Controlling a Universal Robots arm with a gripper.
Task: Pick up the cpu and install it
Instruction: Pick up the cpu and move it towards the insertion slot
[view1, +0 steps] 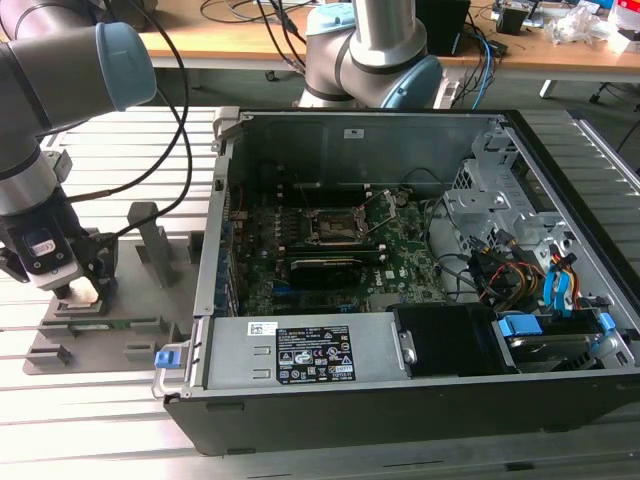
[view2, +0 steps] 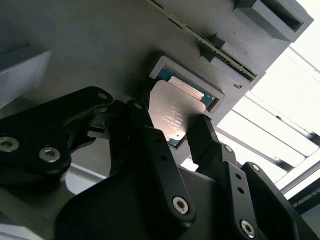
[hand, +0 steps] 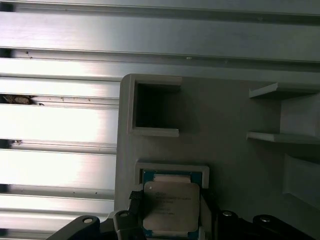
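The cpu (view2: 175, 107) is a small square chip with a silvery top plate and a green rim. It sits at a shallow square recess of the grey holder block (hand: 225, 115). My gripper (view2: 172, 125) is down over it at the exterior view's left (view1: 80, 290). In both wrist views its black fingers (view2: 202, 132) stand at two opposite edges of the cpu (hand: 170, 202), and the gripper is open around it. The chip rests at the level of the recess. The black socket frame (view1: 335, 227) lies on the motherboard inside the open computer case (view1: 400, 420).
The holder block (view1: 100, 335) has upright posts (view1: 150, 235) and other pockets close to my gripper. The case's left wall (view1: 215, 250) stands between holder and motherboard. A second arm (view1: 370, 50) stands behind the case. Black cables (view1: 170, 140) hang near my arm.
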